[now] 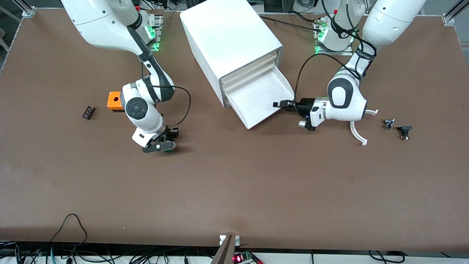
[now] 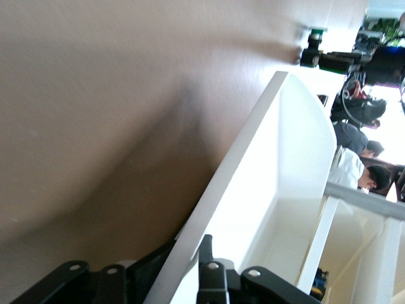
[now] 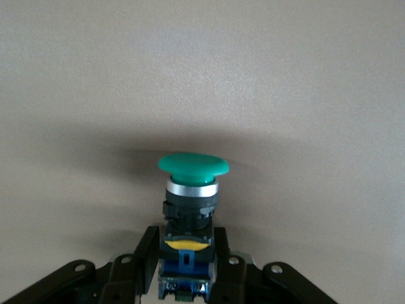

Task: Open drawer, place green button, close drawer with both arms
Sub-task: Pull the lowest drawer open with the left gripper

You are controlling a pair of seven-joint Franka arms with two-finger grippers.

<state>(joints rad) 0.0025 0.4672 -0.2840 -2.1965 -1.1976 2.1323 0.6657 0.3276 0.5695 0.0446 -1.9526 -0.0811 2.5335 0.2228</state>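
The drawer (image 1: 262, 97), the lowest in the white cabinet (image 1: 227, 40), is pulled out, and the part of its floor that shows is bare. My left gripper (image 1: 282, 105) is shut on the drawer's front wall near its front corner. In the left wrist view the white wall (image 2: 253, 158) runs between the two black fingers of the left gripper (image 2: 183, 253). My right gripper (image 1: 163, 143) is low over the table toward the right arm's end. It is closing on the button (image 1: 168, 149). In the right wrist view the right gripper's fingers are on either side of the blue and yellow body below the green cap (image 3: 193, 166).
An orange box with a hole (image 1: 114, 100) sits beside the right arm's wrist, and a small black part (image 1: 88, 112) lies farther toward that end. Two small black parts (image 1: 389, 123) (image 1: 404, 131) lie toward the left arm's end. The three upper drawers are shut.
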